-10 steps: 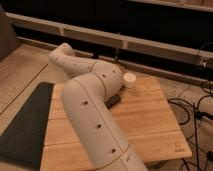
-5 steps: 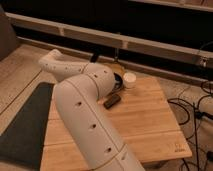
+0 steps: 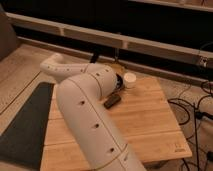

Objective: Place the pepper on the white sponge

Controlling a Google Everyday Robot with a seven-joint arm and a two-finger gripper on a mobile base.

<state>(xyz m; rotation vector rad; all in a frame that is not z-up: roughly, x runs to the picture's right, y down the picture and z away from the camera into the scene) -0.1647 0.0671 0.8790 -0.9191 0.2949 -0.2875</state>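
since earlier, the arm [image 3: 87, 115] is swung left; the claw [image 3: 118, 82], hidden behind it, is pressed together. the pepper is judged unplaced; the sponge must be found.

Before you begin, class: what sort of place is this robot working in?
Probably a robotics lab or test room: a low wooden table, loose cables across the floor, a dark mat. The gripper, shut, is hidden behind the arm; on the table is a white cup.

Dim, warm light; the wooden surface [image 3: 145, 120] glows orange, the background falls nearly black, and everything looks soft and blurred.
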